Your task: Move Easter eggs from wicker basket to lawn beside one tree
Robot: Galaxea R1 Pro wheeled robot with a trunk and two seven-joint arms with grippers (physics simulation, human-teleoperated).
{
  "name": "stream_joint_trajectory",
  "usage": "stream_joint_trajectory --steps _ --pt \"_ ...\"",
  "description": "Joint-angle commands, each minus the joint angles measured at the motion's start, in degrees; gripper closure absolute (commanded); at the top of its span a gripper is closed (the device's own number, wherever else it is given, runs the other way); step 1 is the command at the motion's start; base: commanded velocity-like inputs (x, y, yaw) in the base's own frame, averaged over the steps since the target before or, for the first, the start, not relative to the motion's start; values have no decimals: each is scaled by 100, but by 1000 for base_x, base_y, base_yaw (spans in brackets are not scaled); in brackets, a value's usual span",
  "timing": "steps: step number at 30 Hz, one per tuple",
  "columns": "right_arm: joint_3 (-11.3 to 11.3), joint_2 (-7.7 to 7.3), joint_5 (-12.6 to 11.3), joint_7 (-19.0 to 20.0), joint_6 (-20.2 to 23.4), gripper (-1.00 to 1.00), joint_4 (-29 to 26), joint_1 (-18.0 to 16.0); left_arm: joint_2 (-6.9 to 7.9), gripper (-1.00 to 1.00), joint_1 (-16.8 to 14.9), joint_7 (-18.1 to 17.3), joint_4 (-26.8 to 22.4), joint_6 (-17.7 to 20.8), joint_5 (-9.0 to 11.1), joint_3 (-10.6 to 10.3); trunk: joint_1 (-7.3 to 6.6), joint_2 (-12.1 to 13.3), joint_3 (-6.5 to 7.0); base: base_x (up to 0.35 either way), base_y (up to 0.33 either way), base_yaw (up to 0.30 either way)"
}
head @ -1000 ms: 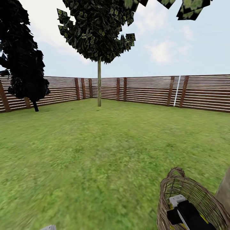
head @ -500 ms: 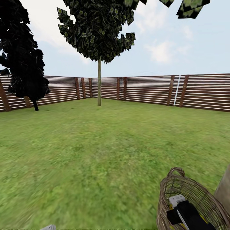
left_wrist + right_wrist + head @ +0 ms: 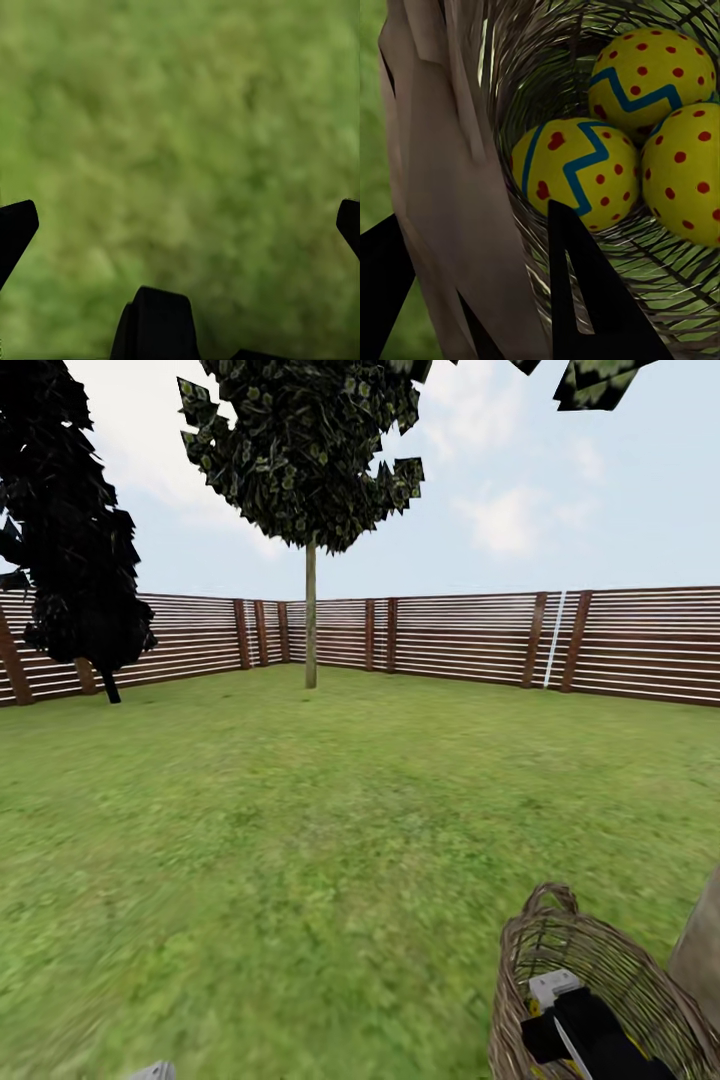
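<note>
Almost nothing has moved since a moment ago. The whole head picture has slid a tiny bit, so your head camera tipped, and the things stayed put.

Your right gripper is down in the wicker basket. Its two black fingers are a little way apart. A pale, blurry strip, maybe the basket's wall, sits between them. One finger is on the inside and the other is toward the grass side. You cannot tell if the fingers are pinching that strip or just near it. They are not holding an egg.

All three Easter eggs lie together at the bottom of the basket, touching each other. The inside finger's tip is just beside the nearest egg.

Your left gripper is spread wide and holds nothing. It hangs over blurry green grass.

The basket stands on the lawn, low on your right side. Just beside it, at the right edge, is a thick pale tree trunk.

Far across the grass stand a thin tree and a dark conifer. Behind them runs a brown fence.
</note>
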Motion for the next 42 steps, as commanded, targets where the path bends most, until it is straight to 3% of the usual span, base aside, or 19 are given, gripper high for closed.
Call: stream_joint_trajectory --steps 1,22,23,36,42 --pt "14 -4 112 42 18 100 -7 -6 0 -100 2 -5 -9 24 9 6 1 -5 -28 0 0 0" --pt "13 22 106 49 24 100 -7 -6 -9 -100 0 -5 -13 24 14 -3 50 -30 -449 0 0 0" --pt "12 20 105 50 20 -100 -11 -6 -9 -100 1 -5 -10 24 15 -3 50 -30 -449 0 0 0" --pt "13 31 112 44 27 -100 -6 -6 -44 -100 -2 -5 3 30 17 -16 50 -30 -449 0 0 0" --pt "7 28 114 42 27 -100 -7 -6 -44 -100 -2 -5 17 32 9 -29 35 -22 -316 0 0 0"
